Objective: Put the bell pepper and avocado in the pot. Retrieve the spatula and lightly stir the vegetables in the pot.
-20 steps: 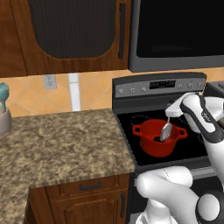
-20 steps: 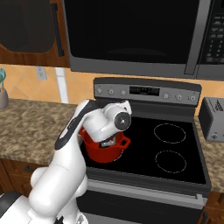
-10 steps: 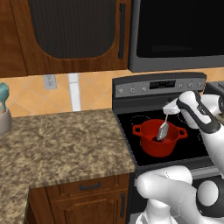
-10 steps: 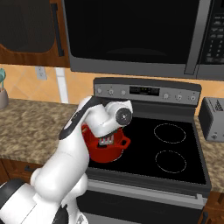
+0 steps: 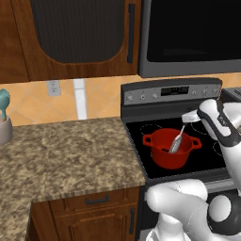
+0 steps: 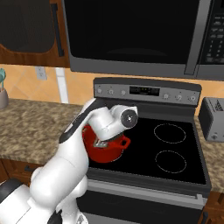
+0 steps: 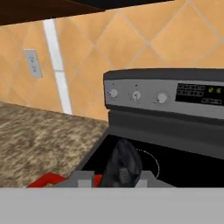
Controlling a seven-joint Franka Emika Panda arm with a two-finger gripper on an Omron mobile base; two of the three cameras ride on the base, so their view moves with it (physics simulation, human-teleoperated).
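Since a second ago the hand (image 5: 189, 117) has stayed roughly in place above the pot, and the spatula (image 5: 177, 140) has slipped lower: its slotted silver head now sits inside the pot (image 5: 170, 149) while the thin handle leans up toward the hand. Whether the fingers are pinching that handle or have let go cannot be told from these views. In the right base view the arm's wrist covers part of the pot's top, leaving one red loop handle showing. The pepper and avocado cannot be made out inside it.

The pot stands on the front left burner, near the stove's left edge beside the granite table (image 5: 66, 150). That table is bare up to a beige holder (image 5: 4, 129) with a teal-handled utensil at its far left end. The right-hand burners (image 6: 168, 146) lie open; a toaster (image 6: 213, 119) stands beyond them. The microwave (image 6: 131, 35) hangs above the stove
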